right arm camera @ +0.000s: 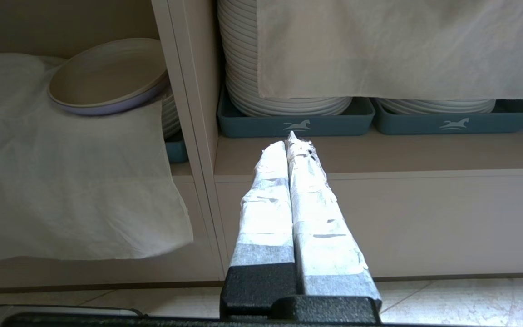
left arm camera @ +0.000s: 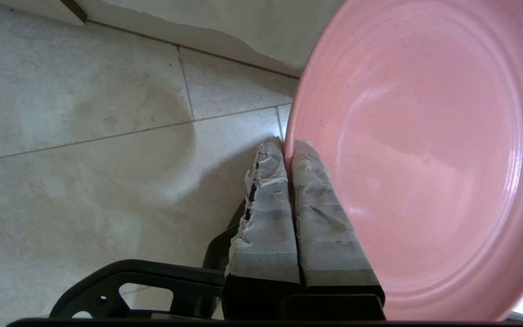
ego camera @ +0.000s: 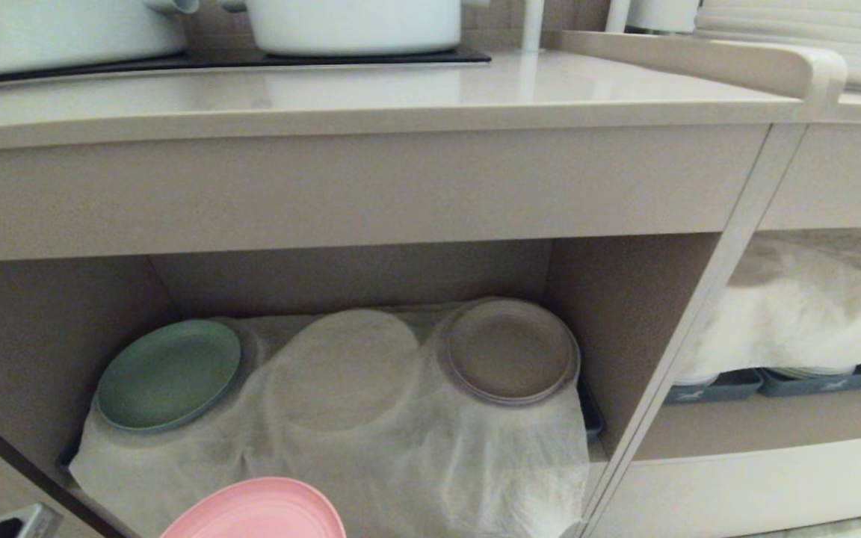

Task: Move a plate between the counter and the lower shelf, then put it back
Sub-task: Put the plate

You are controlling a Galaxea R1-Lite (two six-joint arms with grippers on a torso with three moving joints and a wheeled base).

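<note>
Our left gripper point(left arm camera: 287, 150) pinches the plate point(left arm camera: 425, 154) by its rim, low before the shelf point(ego camera: 625, 314), so we keep it level and clear the table point(ego camera: 371, 97) edge.

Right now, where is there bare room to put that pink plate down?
On the lower shelf, the cloth mound between the green plate and the grey-brown plate is bare. The counter front, before the white pots, is bare too. The left gripper grips the pink plate.
</note>
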